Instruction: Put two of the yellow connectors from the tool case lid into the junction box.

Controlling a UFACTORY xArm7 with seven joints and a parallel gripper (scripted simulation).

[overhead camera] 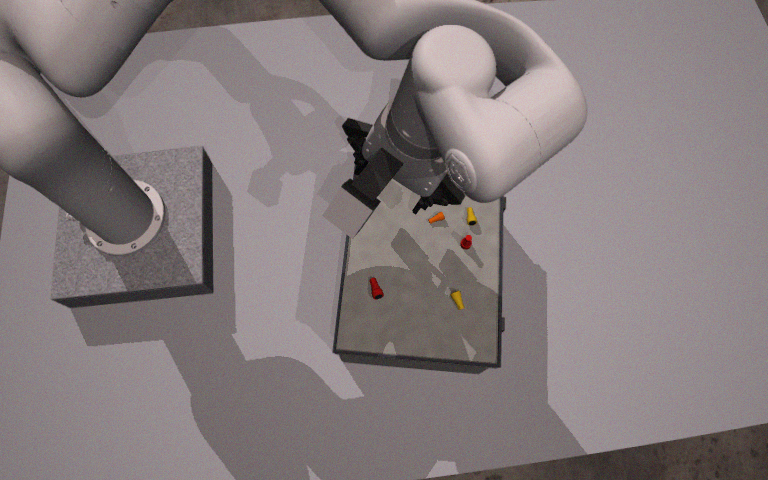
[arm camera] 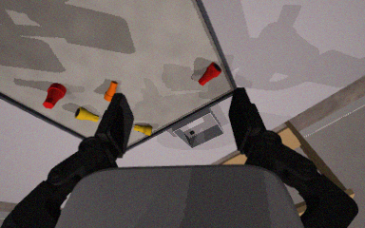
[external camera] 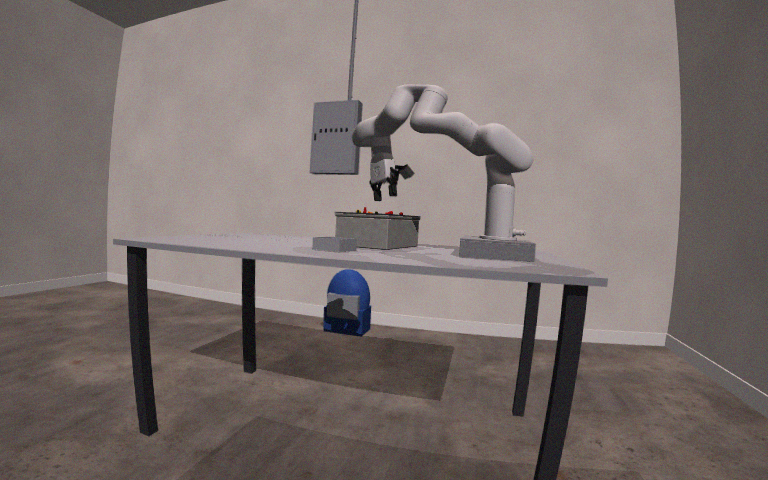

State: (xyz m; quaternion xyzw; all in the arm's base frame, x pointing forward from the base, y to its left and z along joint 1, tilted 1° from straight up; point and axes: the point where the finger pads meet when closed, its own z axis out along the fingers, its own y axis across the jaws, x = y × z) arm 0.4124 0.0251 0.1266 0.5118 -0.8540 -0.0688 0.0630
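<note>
The tool case (external camera: 373,233) (overhead camera: 407,322) (arm camera: 157,38) stands mid-table, and its grey lid carries the loose connectors. One yellow connector (overhead camera: 471,215) lies near the lid's far right corner, and another yellow connector (overhead camera: 457,299) lies nearer the front. In the wrist view a yellow connector (arm camera: 86,114) lies left of my left finger, and a second yellow connector (arm camera: 143,128) lies by the lid's edge beside that finger. The steel junction box (arm camera: 197,129) (external camera: 334,243) sits on the table beside the case. My gripper (arm camera: 180,103) (external camera: 384,194) is open and empty, well above the lid's far edge.
Two red connectors (overhead camera: 376,288) (overhead camera: 466,242) and an orange connector (overhead camera: 436,217) (arm camera: 110,90) also lie on the lid. A third red connector (arm camera: 209,73) lies near the lid's corner by the box. The arm's base block (overhead camera: 169,266) (external camera: 497,249) stands beside the case.
</note>
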